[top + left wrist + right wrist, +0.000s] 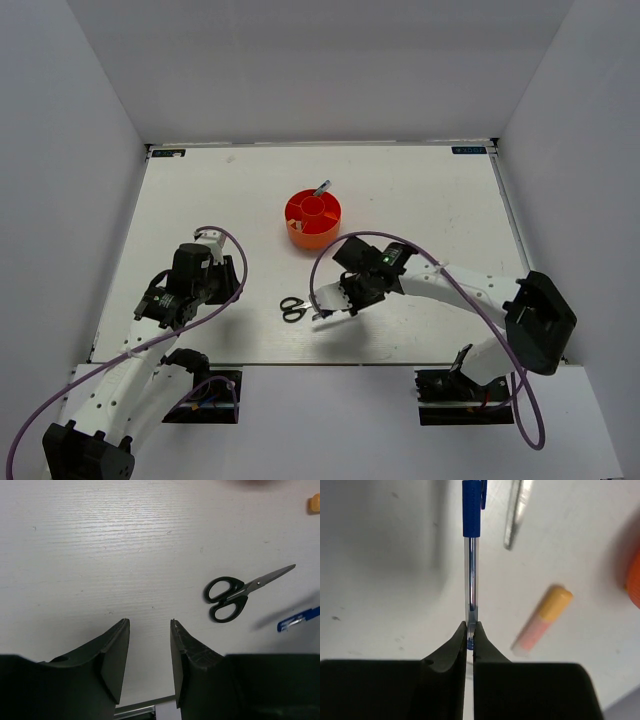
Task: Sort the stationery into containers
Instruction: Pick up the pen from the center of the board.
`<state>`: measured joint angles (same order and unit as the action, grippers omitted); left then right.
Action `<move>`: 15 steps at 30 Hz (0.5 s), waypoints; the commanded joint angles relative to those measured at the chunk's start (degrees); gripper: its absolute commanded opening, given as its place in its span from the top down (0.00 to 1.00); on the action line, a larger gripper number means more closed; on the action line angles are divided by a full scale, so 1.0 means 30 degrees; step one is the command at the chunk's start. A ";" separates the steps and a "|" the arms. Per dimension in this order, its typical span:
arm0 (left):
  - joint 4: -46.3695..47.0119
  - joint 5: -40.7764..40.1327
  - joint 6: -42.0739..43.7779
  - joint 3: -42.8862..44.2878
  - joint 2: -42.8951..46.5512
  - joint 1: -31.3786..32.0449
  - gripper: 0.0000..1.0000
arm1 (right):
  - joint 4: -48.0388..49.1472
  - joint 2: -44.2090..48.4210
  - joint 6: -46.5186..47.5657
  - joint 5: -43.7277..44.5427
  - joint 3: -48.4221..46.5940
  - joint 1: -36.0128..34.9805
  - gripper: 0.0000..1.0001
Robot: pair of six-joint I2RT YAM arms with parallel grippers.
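white table (430,200), pale walls (320,70), left jaws apart, right jaws pinching blue pen (471,515)

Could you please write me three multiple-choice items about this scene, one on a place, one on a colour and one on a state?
1. Where do the scissors lie?
A. Flat on the table, nearer the arm bases than the orange organiser
B. Inside the organiser's central cup
C. Hanging over the table's far edge

2. What colour is the pen in the right gripper?
A. Green
B. Red
C. Blue

3. How does the left gripper stand?
A. Shut on the scissors
B. Open, holding nothing
C. Shut on the pen

Answers:
1 A: the top view shows them on the table, on the near side of the organiser.
2 C: the right wrist view shows a blue cap and a clear barrel pinched between shut jaws.
3 B: the left wrist view shows bare table between its parted jaws.
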<state>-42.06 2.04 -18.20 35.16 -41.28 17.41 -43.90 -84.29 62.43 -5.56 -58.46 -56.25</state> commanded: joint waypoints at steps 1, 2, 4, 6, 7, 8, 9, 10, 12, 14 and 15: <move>0.0076 -0.0242 0.0118 -0.0147 0.0106 -0.0032 0.51 | 0.0741 0.0675 -0.0187 0.4361 -0.1021 0.0262 1.00; 0.0018 -0.0242 0.0118 -0.0147 0.0078 -0.0090 0.51 | 0.1124 0.0704 -0.0128 0.4983 -0.1341 0.0466 1.00; 0.0047 -0.0300 0.0147 -0.0176 0.0077 -0.0061 0.51 | 0.1883 0.0617 0.0193 0.6942 -0.1987 0.0962 1.00; -0.0012 -0.0271 0.0147 -0.0147 0.0077 -0.0061 0.51 | 0.2384 0.0122 0.0602 0.8493 -0.3242 0.1258 1.00; -0.0012 -0.0329 0.0147 -0.0118 0.0106 -0.0061 0.51 | 0.2648 -0.0026 0.0663 0.8853 -0.3887 0.1810 1.00; -0.0012 -0.0301 0.0147 -0.0146 0.0020 -0.0061 0.51 | 0.2767 -0.0173 0.0750 0.9146 -0.4212 0.2019 1.00; 0.0017 -0.0387 0.0147 -0.0176 0.0048 -0.0061 0.51 | 0.3000 -0.0696 0.1070 0.9729 -0.4912 0.2166 1.00; -0.0012 -0.0359 0.0118 -0.0176 0.0077 -0.0061 0.51 | 0.3234 -0.0847 0.1189 0.9909 -0.5499 0.2748 1.00; 0.0047 -0.0388 0.0118 -0.0147 0.0106 -0.0032 0.51 | 0.3732 -0.1488 0.1453 1.0696 -0.6232 0.3015 1.00; -0.0012 -0.0417 0.0176 -0.0147 0.0077 -0.0032 0.51 | 0.4319 -0.1987 0.1921 1.1168 -0.6790 0.3483 1.00; 0.0046 -0.0418 0.0119 -0.0118 0.0077 -0.0061 0.51 | 0.4872 -0.2339 0.2039 1.1345 -0.7258 0.3805 1.00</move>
<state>-42.09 1.63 -18.06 35.16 -41.30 17.41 -33.91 -88.88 65.89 23.03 -76.77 -46.46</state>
